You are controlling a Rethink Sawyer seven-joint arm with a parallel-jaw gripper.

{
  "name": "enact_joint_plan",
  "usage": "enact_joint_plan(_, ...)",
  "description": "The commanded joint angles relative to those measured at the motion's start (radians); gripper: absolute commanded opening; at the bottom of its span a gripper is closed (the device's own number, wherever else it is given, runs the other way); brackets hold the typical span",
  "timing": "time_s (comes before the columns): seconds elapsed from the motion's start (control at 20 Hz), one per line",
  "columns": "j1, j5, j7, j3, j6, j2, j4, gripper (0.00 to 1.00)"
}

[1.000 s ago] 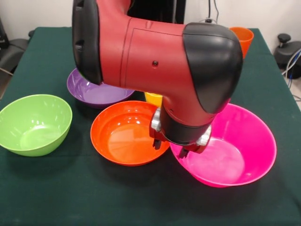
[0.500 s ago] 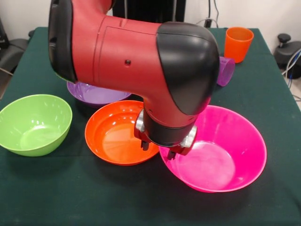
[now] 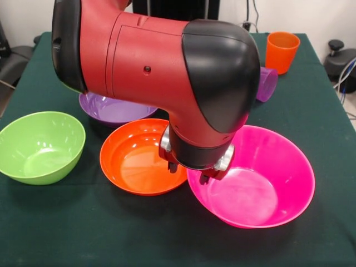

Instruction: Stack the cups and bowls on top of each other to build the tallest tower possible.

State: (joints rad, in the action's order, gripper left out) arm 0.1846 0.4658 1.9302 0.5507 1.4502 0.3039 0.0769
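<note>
My gripper (image 3: pixel 189 172) hangs under the big red and black arm, at the left rim of the huge pink bowl (image 3: pixel 261 194). One finger (image 3: pixel 204 178) is inside the pink bowl and the other (image 3: pixel 172 166) is outside it, over the large orange bowl (image 3: pixel 133 161), so the jaws are open around the pink rim. The two bowls touch. A purple bowl (image 3: pixel 111 108) and a green bowl (image 3: pixel 39 147) sit to the left. An orange cup (image 3: pixel 281 51) stands at the far right, and a purple cup (image 3: pixel 267 83) lies beside it. The yellow cup is hidden.
The arm's bulky wrist (image 3: pixel 167 72) covers the table's middle and far part. The green table cloth (image 3: pixel 167 233) runs along the near side. Chairs and cables show beyond the table's side edges.
My gripper has moved left with the pink bowl's rim between its open fingers. The pink bowl slid left and settled flatter. The large orange bowl was pushed a little left. The arm now hides the yellow cup.
</note>
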Motion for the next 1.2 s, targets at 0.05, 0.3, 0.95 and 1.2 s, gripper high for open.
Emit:
enact_joint_plan(0.05,0.004,0.063,-0.276,0.059,0.126,-0.023,0.004,1.00)
enact_joint_plan(0.3,0.000,0.108,-0.262,0.110,0.148,-0.033,0.003,1.00)
enact_joint_plan(0.95,0.062,0.301,-0.335,0.346,0.176,-0.007,-0.051,1.00)
enact_joint_plan(1.2,0.073,0.328,-0.389,0.375,0.190,-0.019,-0.048,1.00)
